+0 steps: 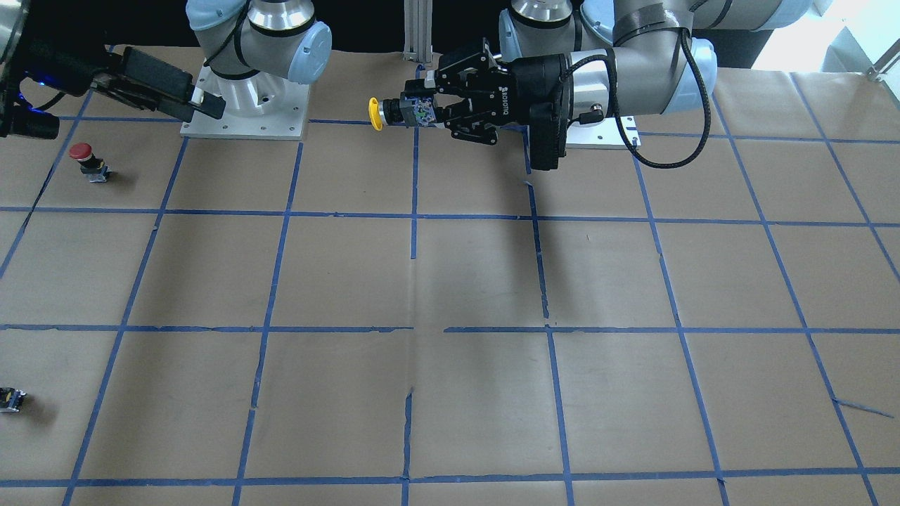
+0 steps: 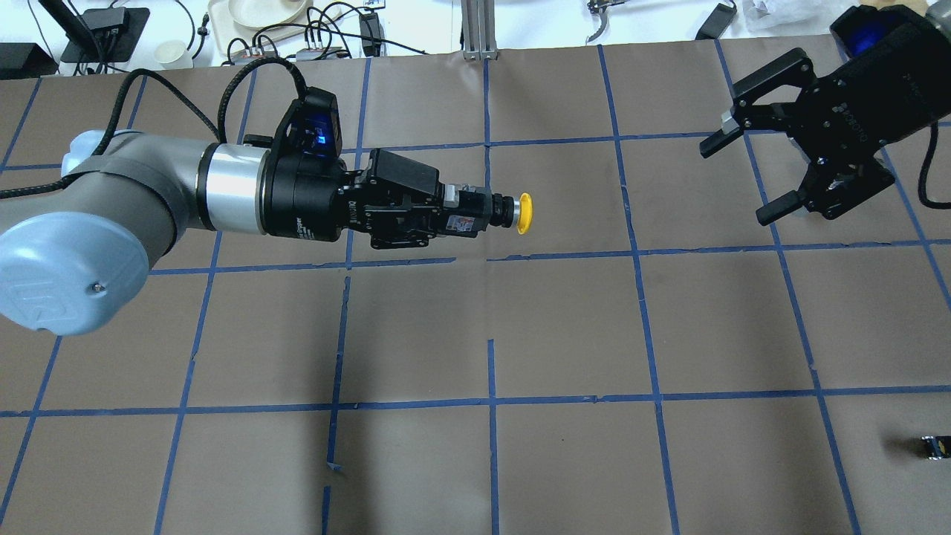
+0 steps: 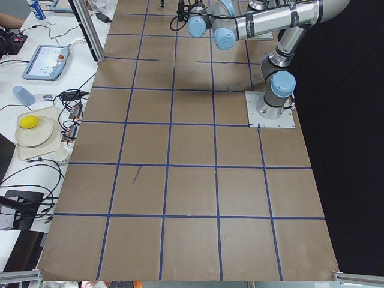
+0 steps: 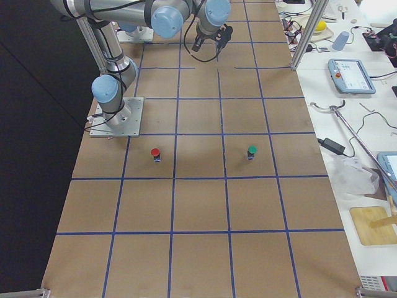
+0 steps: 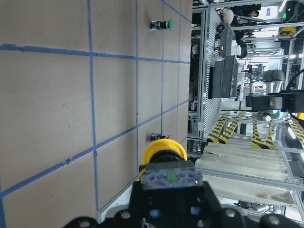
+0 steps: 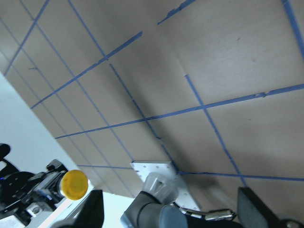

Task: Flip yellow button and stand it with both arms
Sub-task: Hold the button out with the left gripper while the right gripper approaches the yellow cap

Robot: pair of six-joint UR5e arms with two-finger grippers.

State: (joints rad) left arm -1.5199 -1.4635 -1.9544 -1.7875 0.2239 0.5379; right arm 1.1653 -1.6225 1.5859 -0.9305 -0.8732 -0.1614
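Observation:
My left gripper (image 2: 466,212) is shut on the grey-blue base of the yellow button (image 2: 513,212) and holds it level in the air above the table, with the yellow cap pointing toward my right gripper. In the front-facing view the left gripper (image 1: 422,111) holds the yellow button (image 1: 383,113) near the robot's base. The button's cap shows just below the middle of the left wrist view (image 5: 164,153). My right gripper (image 2: 747,174) is open and empty, well apart from the button, with its jaws facing it. The right wrist view shows the yellow cap (image 6: 74,184) far off.
A red-capped button (image 1: 84,159) stands on the brown paper on my right side. A green-capped button (image 4: 252,151) stands further out. Its small black base stands near the table's right front. Blue tape lines grid the table (image 2: 565,319).

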